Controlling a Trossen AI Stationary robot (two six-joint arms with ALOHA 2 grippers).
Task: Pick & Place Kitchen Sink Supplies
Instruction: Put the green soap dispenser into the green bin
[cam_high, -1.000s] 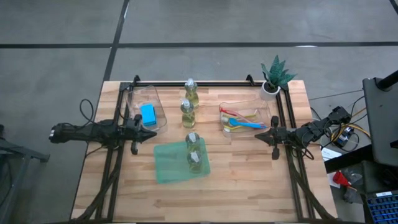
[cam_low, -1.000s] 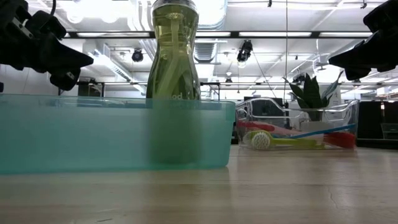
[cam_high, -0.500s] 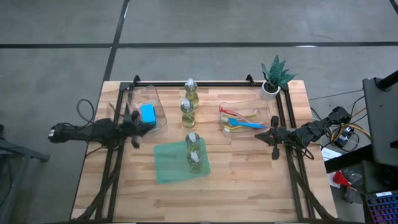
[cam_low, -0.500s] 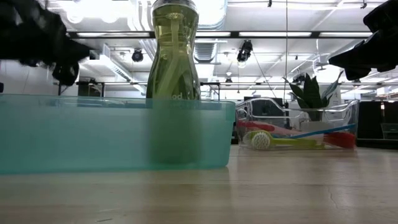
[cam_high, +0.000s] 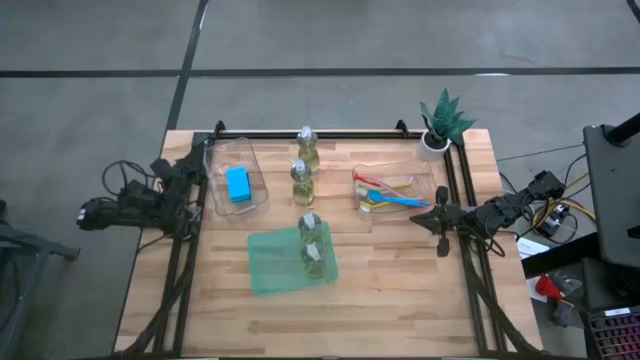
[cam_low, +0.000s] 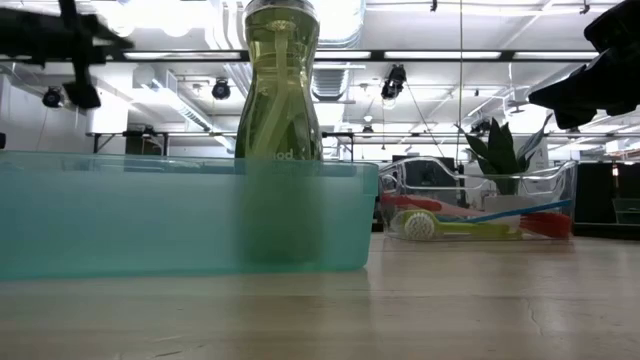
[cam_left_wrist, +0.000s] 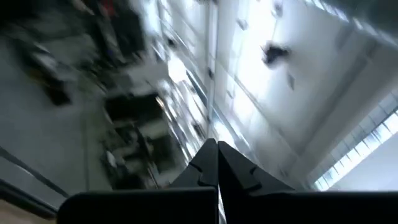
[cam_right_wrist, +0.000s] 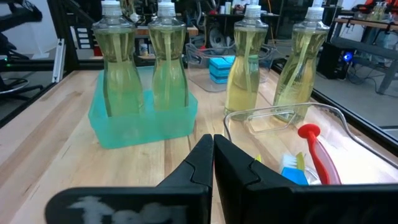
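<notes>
fingers of both grippers (cam_right_wrist: 212, 144) clenched empty over wooden table (cam_high: 400, 290), grey floor (cam_high: 90, 100) around it

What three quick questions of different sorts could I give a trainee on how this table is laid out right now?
1. True or false: two clear bottles of yellowish liquid stand inside the translucent green bin.
2. Which holds the blue rectangular sponge? A) the clear plastic bin on the left B) the clear plastic bin on the right C) the bare wooden table
3. Fill in: the thin red, yellow and blue brushes lie in the bin nearest the ____ gripper.

Key:
1. True.
2. A.
3. Right gripper, hovering beside that bin with its jaws shut; the left gripper is at the table's left edge.
</notes>
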